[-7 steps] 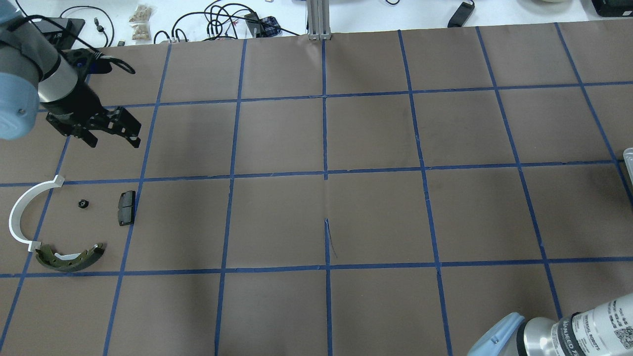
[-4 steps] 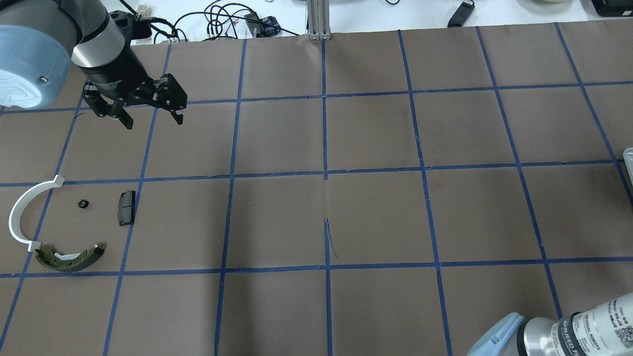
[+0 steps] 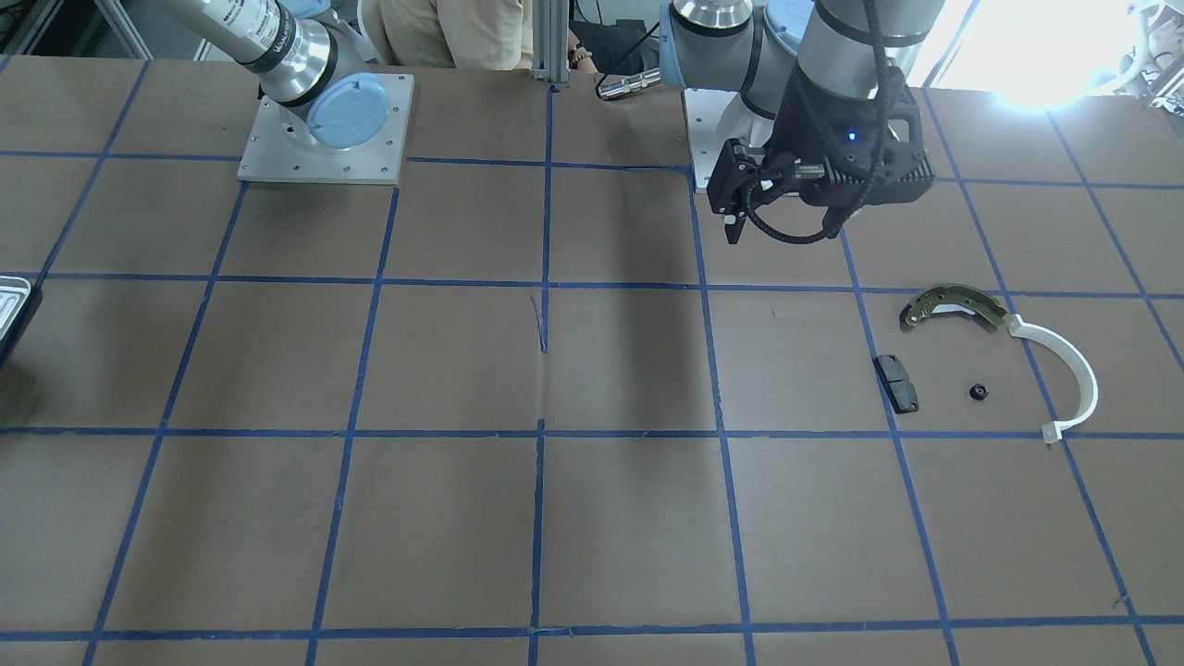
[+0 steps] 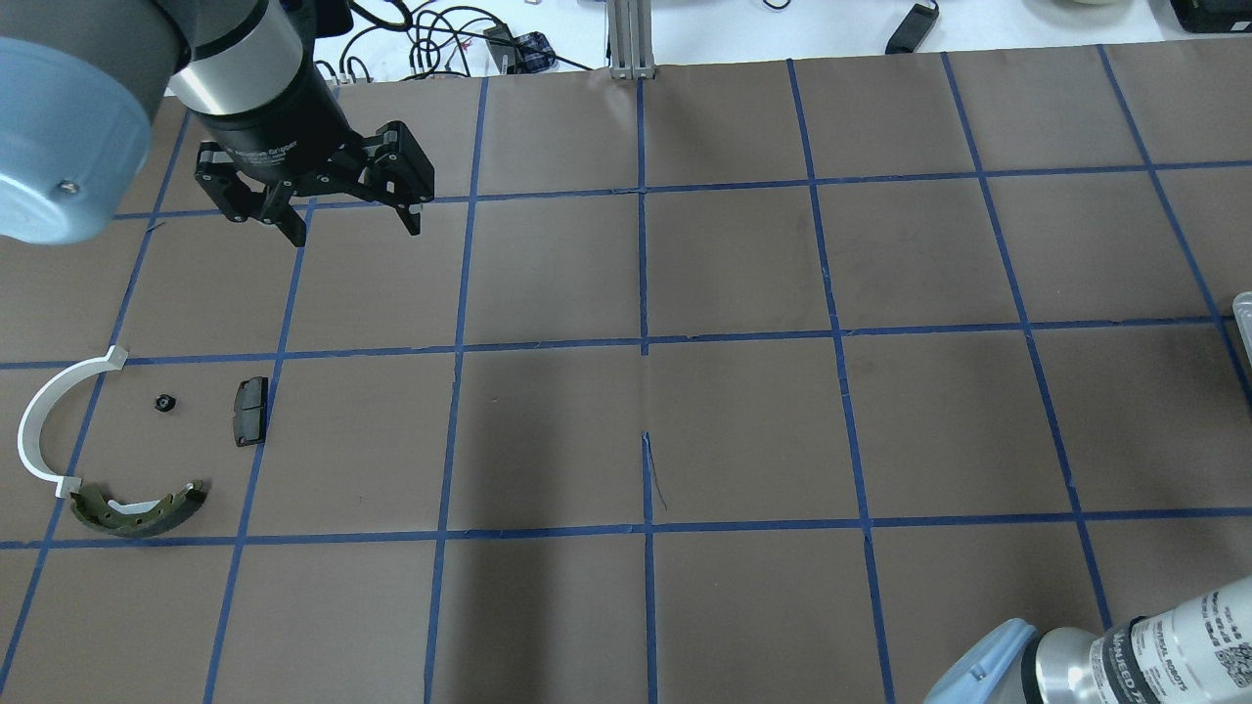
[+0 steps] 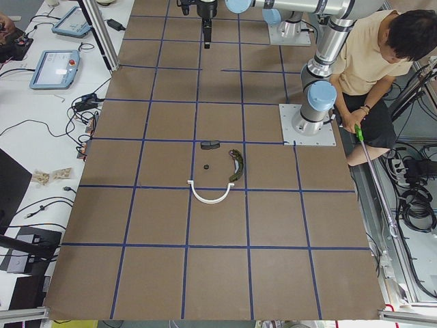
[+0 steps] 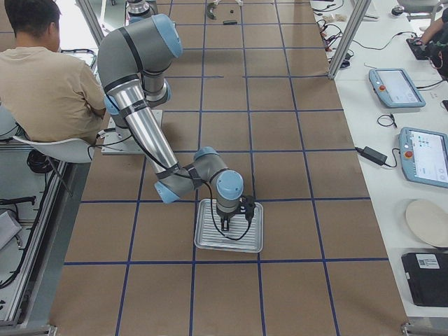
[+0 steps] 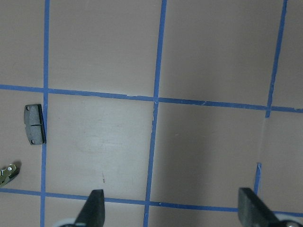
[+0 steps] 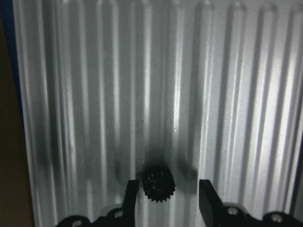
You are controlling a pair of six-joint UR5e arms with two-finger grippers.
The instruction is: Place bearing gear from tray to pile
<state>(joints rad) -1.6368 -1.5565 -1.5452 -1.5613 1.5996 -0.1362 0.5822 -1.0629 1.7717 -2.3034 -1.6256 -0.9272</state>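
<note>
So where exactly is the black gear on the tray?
In the right wrist view the black gear lies low and centre on the ridged tray, between the open fingers of the right gripper, nearer the view's left finger.

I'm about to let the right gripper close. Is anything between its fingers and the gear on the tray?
Nothing visible. In the right wrist view the gear lies bare on the ridged tray, between the open fingers of the right gripper, nearer one finger than the other.
</note>
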